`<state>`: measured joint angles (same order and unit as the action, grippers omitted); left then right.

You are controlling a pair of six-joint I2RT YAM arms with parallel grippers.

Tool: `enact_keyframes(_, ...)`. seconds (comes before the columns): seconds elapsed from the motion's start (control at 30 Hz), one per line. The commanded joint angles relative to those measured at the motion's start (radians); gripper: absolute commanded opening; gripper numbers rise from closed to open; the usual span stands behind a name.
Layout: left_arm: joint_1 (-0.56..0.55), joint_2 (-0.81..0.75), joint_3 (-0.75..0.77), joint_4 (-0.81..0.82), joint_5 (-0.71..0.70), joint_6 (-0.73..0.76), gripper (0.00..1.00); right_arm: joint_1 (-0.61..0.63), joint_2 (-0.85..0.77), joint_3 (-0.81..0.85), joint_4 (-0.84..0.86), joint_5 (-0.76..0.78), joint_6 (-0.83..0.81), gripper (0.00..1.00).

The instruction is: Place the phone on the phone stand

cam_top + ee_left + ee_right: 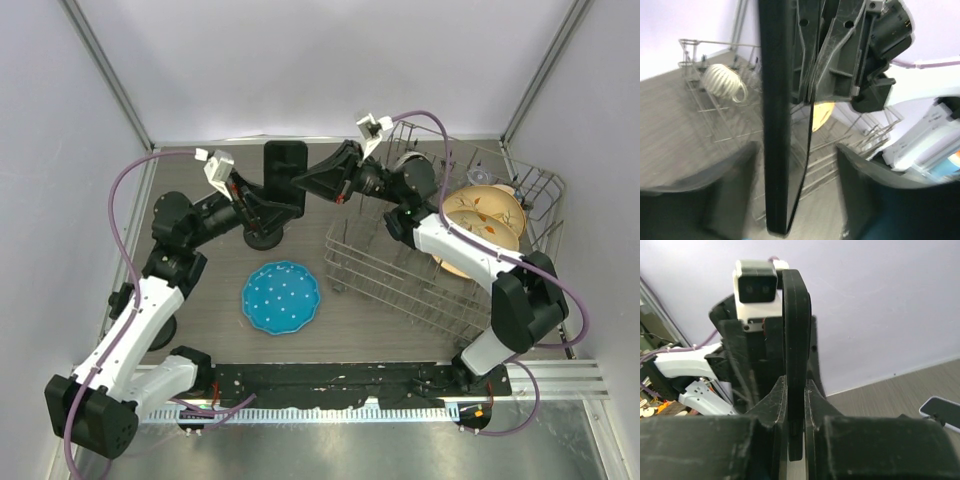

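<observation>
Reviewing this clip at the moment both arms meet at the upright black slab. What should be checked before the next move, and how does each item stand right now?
1. Right claw gripping the black slab: shut on its edge, ok.
2. Left claw open, one finger on each side of the slab: ok. Whether a finger touches it: no.
3. Slab upright: ok.
4. Slab seated on the round black base: no, it is held clear of it.
5. Whether the slab is the phone or part of the stand: not part of the stand.
6. Blue plate apart from both arms: ok.
</observation>
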<state>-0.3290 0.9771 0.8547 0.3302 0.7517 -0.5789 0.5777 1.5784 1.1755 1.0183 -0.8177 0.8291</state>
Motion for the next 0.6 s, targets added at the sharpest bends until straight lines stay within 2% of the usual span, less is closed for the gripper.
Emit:
enact_keyframes(0.0, -0.01, -0.015, 0.095, -0.12, -0.049, 0.109, 0.82, 0.05, -0.095, -0.013, -0.18, 0.123, -0.215, 0.01)
enact_keyframes(0.07, -0.01, -0.037, 0.107, -0.167, -0.075, 0.138, 0.98, 0.048, -0.113, -0.017, -0.26, 0.15, -0.283, 0.0)
enact_keyframes(0.1, -0.01, -0.058, 0.115, -0.181, -0.109, 0.152, 1.0, 0.047, -0.121, -0.019, -0.277, 0.156, -0.298, 0.01)
enact_keyframes(0.33, -0.01, -0.049, 0.355, -0.525, -0.325, 0.189, 1.0, 0.03, -0.178, -0.031, -0.345, 0.083, -0.36, 0.0)
enact_keyframes(0.37, -0.01, -0.029, 0.407, -0.53, -0.301, 0.214, 1.0, 0.028, -0.19, -0.03, -0.366, 0.056, -0.378, 0.01)
enact_keyframes(0.57, -0.008, 0.086, 0.489, -0.517, -0.074, 0.231, 1.0, 0.024, -0.259, -0.053, -0.451, -0.024, -0.495, 0.01)
